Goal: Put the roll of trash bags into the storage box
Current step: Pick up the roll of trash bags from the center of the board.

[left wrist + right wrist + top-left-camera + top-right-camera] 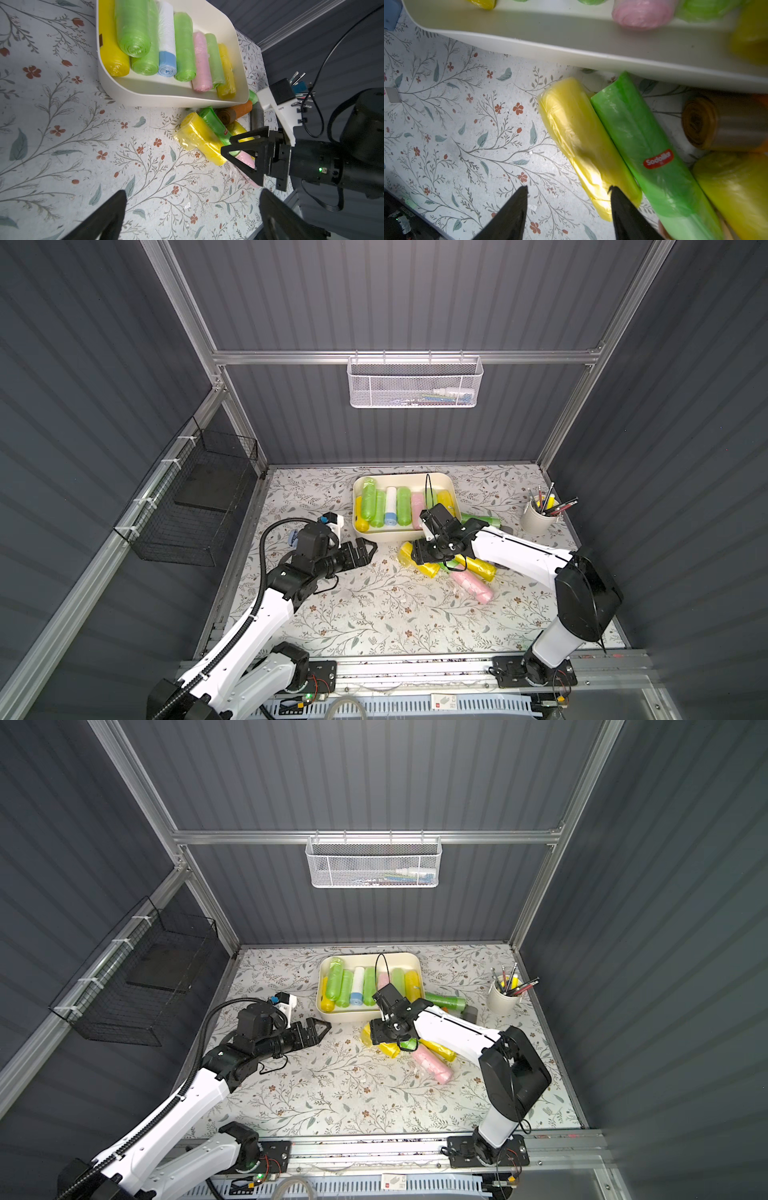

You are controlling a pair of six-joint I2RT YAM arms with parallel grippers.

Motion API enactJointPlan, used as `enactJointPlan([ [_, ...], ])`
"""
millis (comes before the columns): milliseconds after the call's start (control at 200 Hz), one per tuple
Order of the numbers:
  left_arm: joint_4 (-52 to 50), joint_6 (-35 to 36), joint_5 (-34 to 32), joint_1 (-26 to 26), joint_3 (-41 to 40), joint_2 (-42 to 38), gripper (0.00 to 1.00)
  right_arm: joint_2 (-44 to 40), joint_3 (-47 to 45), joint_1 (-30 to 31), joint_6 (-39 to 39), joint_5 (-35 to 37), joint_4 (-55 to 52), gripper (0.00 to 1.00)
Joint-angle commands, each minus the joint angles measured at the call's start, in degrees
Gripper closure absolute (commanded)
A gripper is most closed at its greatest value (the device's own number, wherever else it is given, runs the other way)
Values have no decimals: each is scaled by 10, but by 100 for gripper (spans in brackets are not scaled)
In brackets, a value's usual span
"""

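pen cup (539, 519), mesh basket (413, 385)

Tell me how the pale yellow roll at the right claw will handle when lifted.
The yellow roll has a loose, crinkled wrap, so it will likely squash and may slip in the right claw. Lying flat, a cylinder, it would probably roll if nudged. The green roll lies against it and may shift too.

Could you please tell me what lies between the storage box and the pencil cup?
A green roll lies between the storage box and the pencil cup, in both top views; a grey roll sits beside it.
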Motion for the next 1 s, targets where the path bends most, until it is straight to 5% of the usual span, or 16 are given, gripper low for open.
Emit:
enactJointPlan([
  [0,-4,-7,0,0,11,7,0,10,17,3,-17,-3,-16,38],
  [996,37,-34,19,0,10,54,0,71,47,5,-42,23,-28,45],
])
